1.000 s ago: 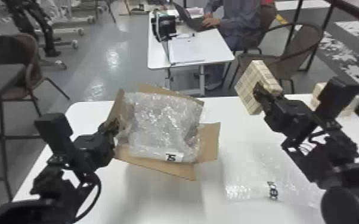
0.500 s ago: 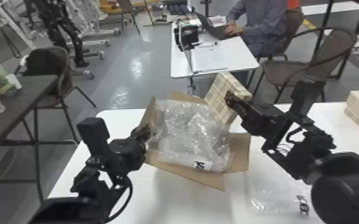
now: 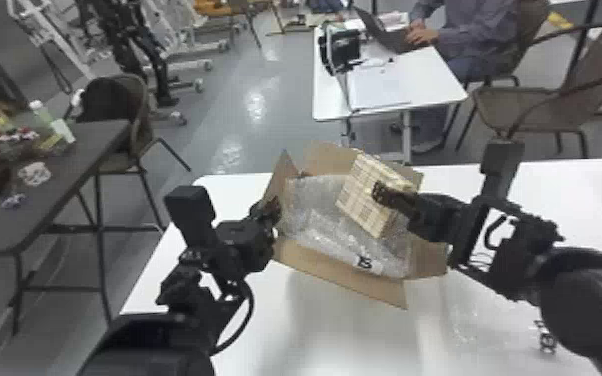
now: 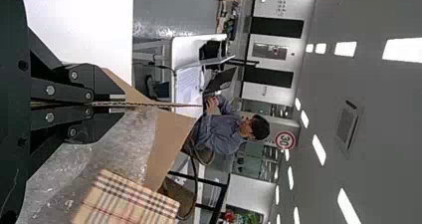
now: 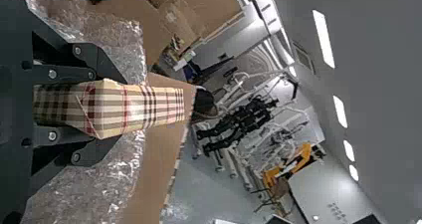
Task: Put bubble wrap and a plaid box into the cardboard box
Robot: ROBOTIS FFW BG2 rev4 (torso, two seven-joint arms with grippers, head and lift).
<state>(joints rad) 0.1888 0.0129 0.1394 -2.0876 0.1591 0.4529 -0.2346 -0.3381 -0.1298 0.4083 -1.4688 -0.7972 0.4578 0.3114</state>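
Note:
The open cardboard box (image 3: 337,272) stands on the white table with bubble wrap (image 3: 310,207) inside it. My left gripper (image 3: 271,207) is at the box's left flap; in the left wrist view, the left gripper (image 4: 107,104) is shut on that flap (image 4: 164,105), seen edge-on. My right gripper (image 3: 382,192) holds the plaid box (image 3: 360,195) tilted over the right part of the bubble wrap. In the right wrist view, the right gripper (image 5: 94,107) has its fingers on either side of the plaid box (image 5: 139,107), with bubble wrap (image 5: 114,184) behind. Whether the plaid box touches the wrap I cannot tell.
More bubble wrap (image 3: 480,320) lies flat on the white table (image 3: 345,340), right of the cardboard box and partly under my right arm. A dark table (image 3: 80,165) with small items stands at the left. Beyond are a white desk (image 3: 400,100) and chairs.
The plaid box in my right gripper has moved left, from beyond the right side of the cardboard box to above its opening. The head view has shifted; my left gripper remains at the flap.

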